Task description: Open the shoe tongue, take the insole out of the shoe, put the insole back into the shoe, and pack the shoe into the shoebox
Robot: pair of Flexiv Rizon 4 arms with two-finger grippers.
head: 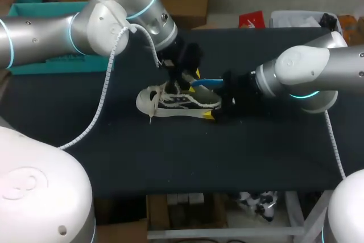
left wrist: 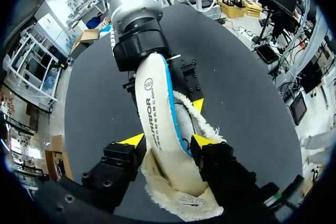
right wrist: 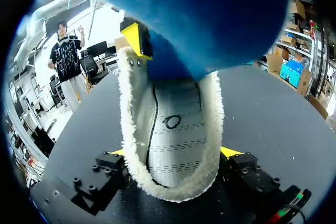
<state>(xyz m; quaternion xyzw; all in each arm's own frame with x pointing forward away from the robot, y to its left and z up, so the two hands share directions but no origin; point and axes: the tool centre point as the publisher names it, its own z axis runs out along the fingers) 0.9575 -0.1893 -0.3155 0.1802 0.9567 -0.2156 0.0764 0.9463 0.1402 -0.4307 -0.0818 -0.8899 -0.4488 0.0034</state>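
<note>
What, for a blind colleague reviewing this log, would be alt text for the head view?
A white shoe sits in the middle of the table, toe toward the robot's left, its heel gripped by the right gripper. The left gripper, above the shoe, is open around a blue insole that juts out over the heel.

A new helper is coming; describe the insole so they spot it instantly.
On the black table, a white sneaker lies in the middle, heel toward the right gripper. The insole sticks out above its heel, between the left gripper's open fingers: a thin, flat strip, white on top with a blue underside.
</note>
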